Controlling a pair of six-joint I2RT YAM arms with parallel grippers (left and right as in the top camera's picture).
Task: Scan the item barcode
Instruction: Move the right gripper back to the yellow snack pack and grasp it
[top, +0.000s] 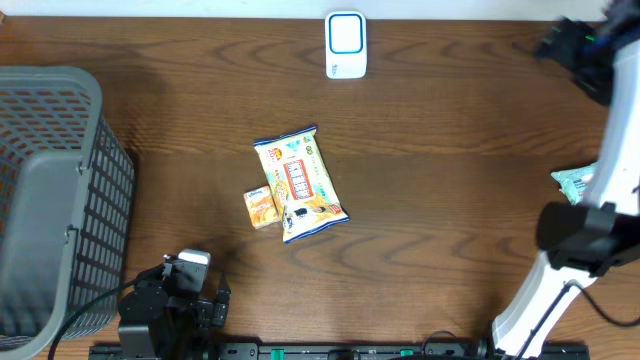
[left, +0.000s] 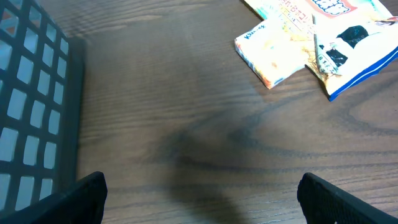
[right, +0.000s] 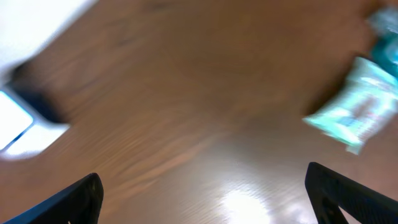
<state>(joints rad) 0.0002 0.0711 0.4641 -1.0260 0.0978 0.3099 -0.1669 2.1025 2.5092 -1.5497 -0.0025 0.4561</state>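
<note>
The white and blue scanner (top: 345, 45) stands at the table's far edge, and it shows blurred at the left of the right wrist view (right: 25, 124). A teal packet (top: 570, 183) lies at the right, partly behind the right arm; it lies apart from the fingers in the right wrist view (right: 357, 106). My right gripper (right: 205, 205) is open over bare wood, holding nothing. A yellow snack packet (top: 300, 183) and a small orange box (top: 261, 208) lie mid-table. My left gripper (left: 202, 205) is open near the front left, with the box (left: 273, 53) and packet (left: 339, 31) ahead of it.
A grey mesh basket (top: 50, 190) fills the left side, and its wall (left: 28, 106) is close beside the left gripper. The right arm's white link (top: 600, 215) crosses the right edge of the table.
</note>
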